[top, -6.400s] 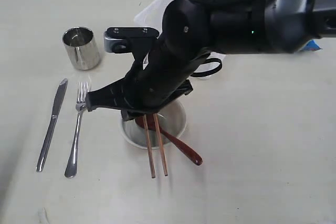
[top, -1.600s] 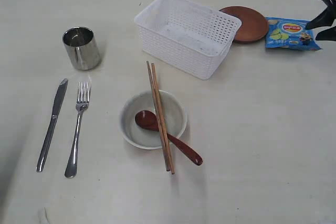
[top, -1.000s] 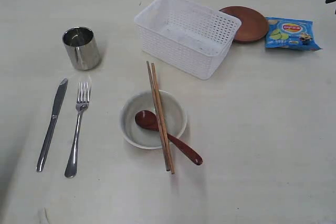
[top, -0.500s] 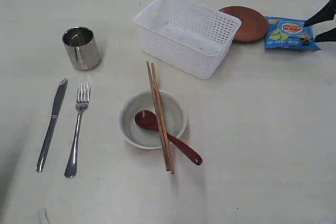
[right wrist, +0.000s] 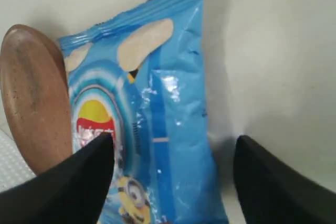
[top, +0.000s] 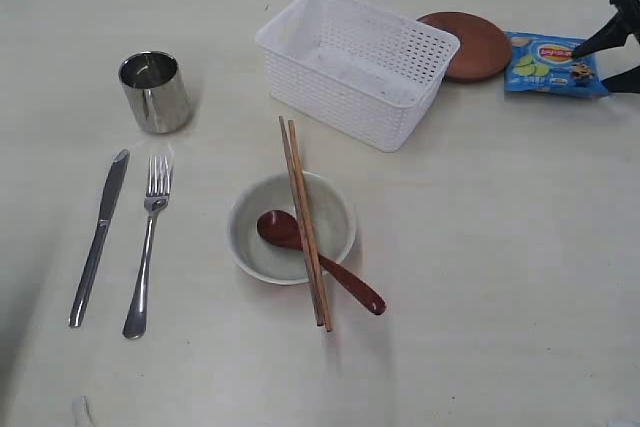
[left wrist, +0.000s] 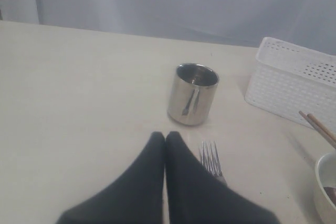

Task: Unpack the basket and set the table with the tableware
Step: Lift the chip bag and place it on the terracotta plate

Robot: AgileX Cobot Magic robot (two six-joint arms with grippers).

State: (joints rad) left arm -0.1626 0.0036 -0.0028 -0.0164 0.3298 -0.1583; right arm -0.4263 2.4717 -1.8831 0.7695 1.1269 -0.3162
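Observation:
The white basket (top: 357, 62) stands empty at the back of the cream table (top: 500, 277). The steel cup (top: 155, 92), knife (top: 97, 237) and fork (top: 147, 245) lie at the left. The grey-white bowl (top: 262, 250) holds the dark red spoon (top: 340, 277), with two chopsticks (top: 305, 222) laid across it. The brown plate (top: 470, 44) rests behind the basket. My right gripper (top: 603, 59) is open at the right edge, its fingers astride the blue snack packet (right wrist: 157, 119). My left gripper (left wrist: 165, 136) is shut and empty, near the cup (left wrist: 192, 94) and fork (left wrist: 211, 160).
The blue snack packet (top: 555, 64) lies beside the plate (right wrist: 34, 98) at the far right. The basket's wall (left wrist: 294, 90) and the bowl's rim (left wrist: 324, 187) show in the left wrist view.
The right arm left the bowl, with the chopsticks now lying across it, and withdrew to the right edge. In the last second its gripper came back into view over the snack packet.

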